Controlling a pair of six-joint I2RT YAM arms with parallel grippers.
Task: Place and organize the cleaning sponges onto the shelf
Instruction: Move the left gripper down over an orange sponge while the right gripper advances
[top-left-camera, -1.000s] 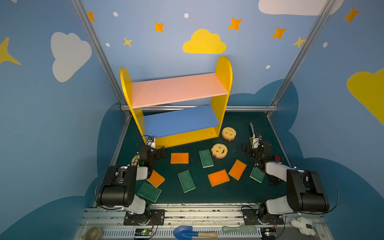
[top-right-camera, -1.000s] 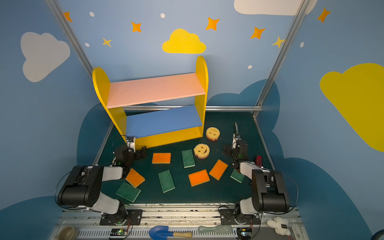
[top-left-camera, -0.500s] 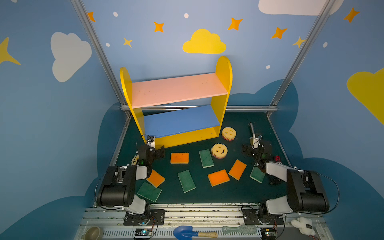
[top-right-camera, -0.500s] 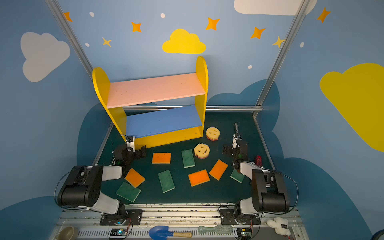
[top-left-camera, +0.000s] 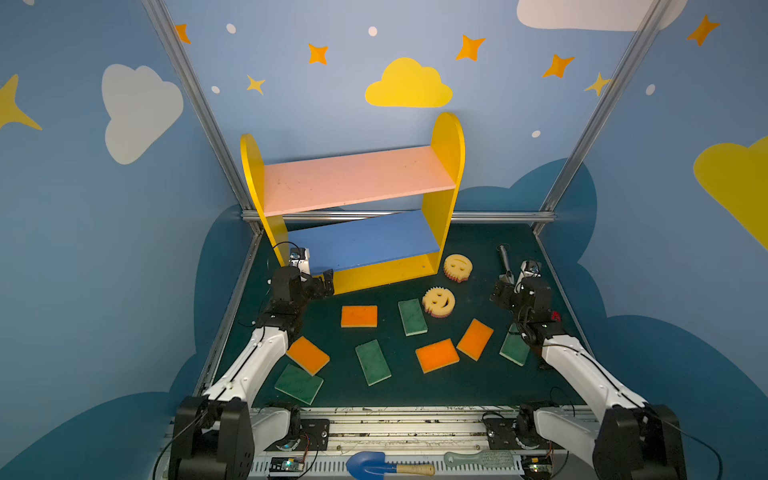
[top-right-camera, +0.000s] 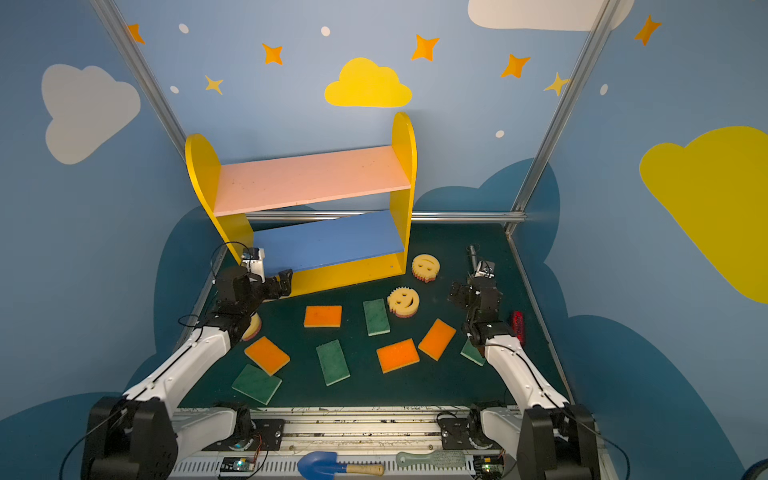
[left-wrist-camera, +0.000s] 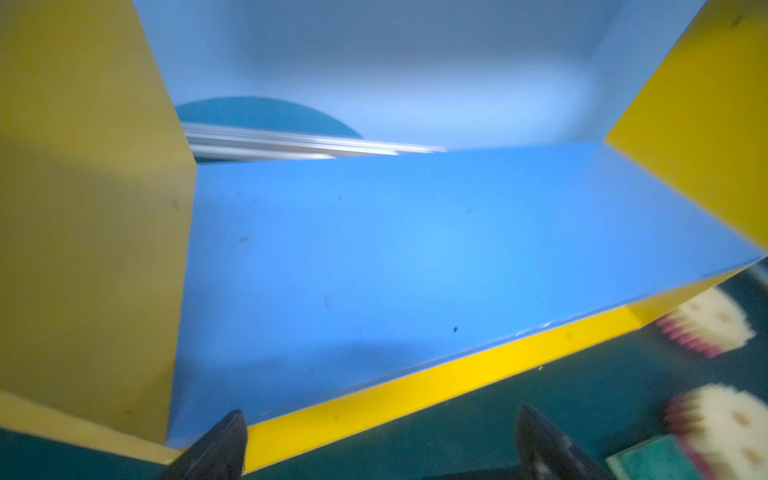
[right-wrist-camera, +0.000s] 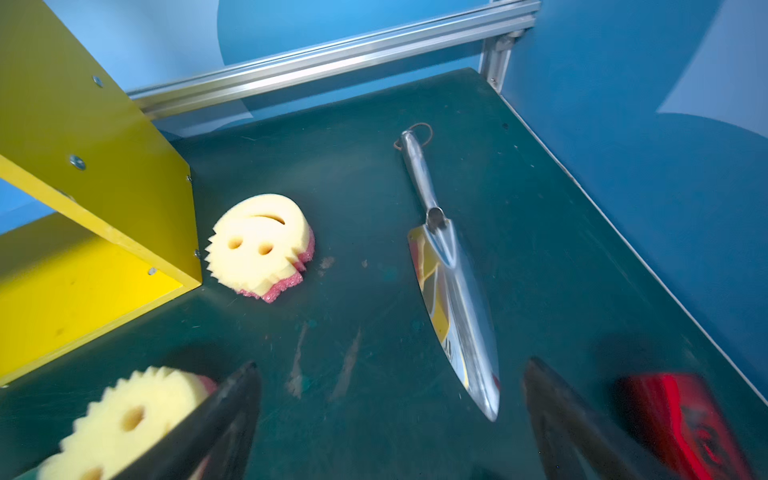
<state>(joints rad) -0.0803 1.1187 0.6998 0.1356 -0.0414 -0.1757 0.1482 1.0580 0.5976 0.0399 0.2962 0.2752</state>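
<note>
The shelf (top-left-camera: 353, 178) stands at the back with its pink and blue boards bare. Orange-topped sponges (top-left-camera: 359, 316) (top-left-camera: 437, 355), green-topped ones (top-left-camera: 412, 317) (top-left-camera: 372, 362) and two smiley sponges (top-left-camera: 438, 301) (top-left-camera: 457, 267) lie scattered on the green mat. A third smiley sponge (top-right-camera: 253, 328) peeks out from behind my left arm. My left gripper (top-left-camera: 320, 282) (left-wrist-camera: 380, 413) hangs open and empty at the shelf's front left corner, facing the blue board (left-wrist-camera: 415, 257). My right gripper (top-left-camera: 505, 289) (right-wrist-camera: 392, 363) is open and empty over bare mat, right of the smiley sponges (right-wrist-camera: 259, 245).
A silver trowel (right-wrist-camera: 453, 291) lies just ahead of the right gripper, and a red object (right-wrist-camera: 685, 428) sits by the right wall. A green sponge (top-left-camera: 514, 350) lies partly under the right arm. A blue scoop (top-left-camera: 370, 463) and a brush (top-left-camera: 478, 459) rest on the front rail.
</note>
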